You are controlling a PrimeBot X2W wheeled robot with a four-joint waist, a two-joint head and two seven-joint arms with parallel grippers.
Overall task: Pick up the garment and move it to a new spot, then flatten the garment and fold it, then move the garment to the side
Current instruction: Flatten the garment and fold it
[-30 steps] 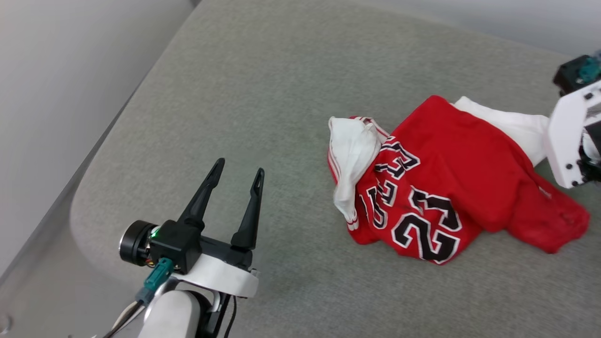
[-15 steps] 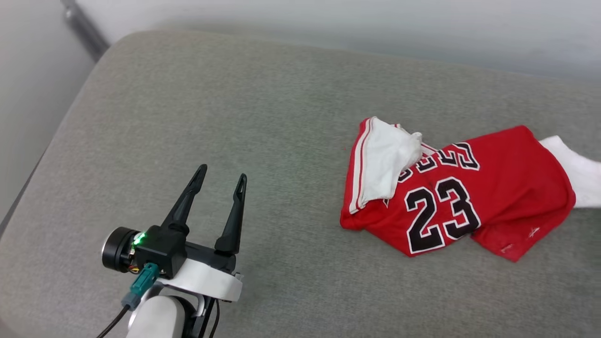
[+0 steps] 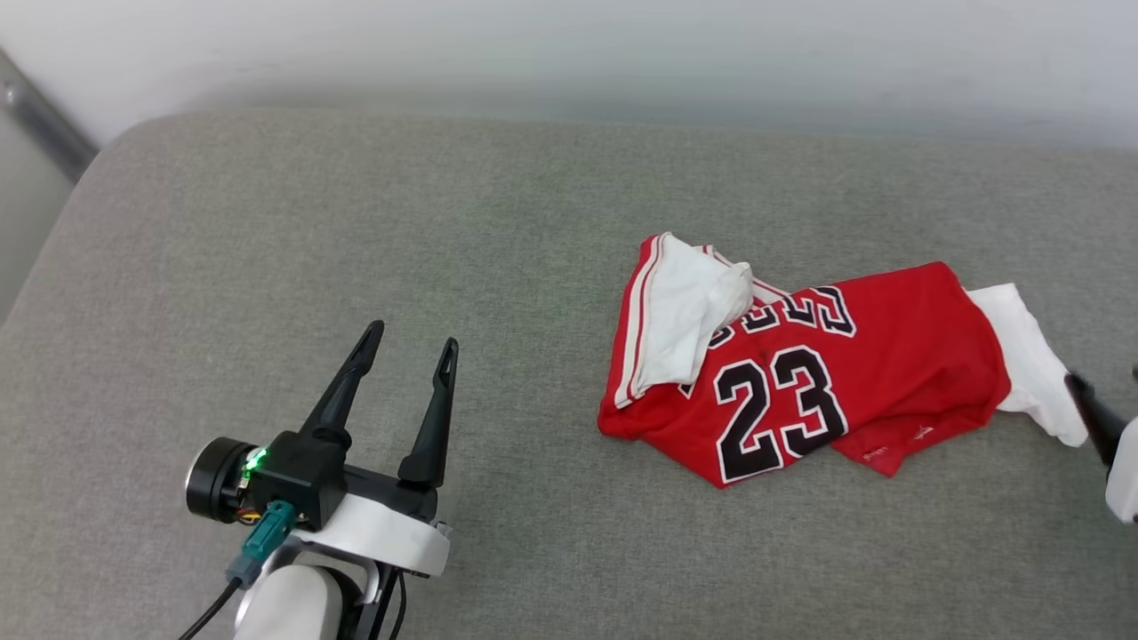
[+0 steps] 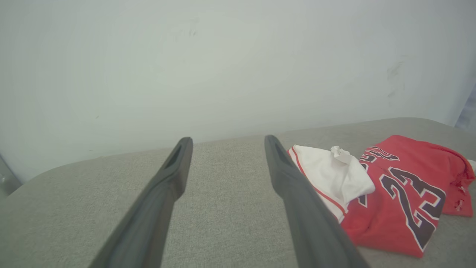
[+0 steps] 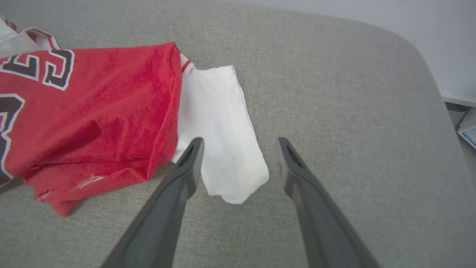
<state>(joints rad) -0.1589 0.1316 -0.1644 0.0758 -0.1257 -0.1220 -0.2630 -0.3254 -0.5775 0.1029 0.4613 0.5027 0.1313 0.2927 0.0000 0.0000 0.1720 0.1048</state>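
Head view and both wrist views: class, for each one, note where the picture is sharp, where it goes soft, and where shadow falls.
Head view: even, soft light; the jersey shows crisp lettering, the wall looks hazy. Left wrist view: the left tool softens toward the bottom edge. Right wrist view: jersey weave sharp, a shadow under its hem.

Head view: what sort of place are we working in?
Probably a test setup: a grey table top with rounded corners, a plain pale wall behind it, a red jersey lying on the table.
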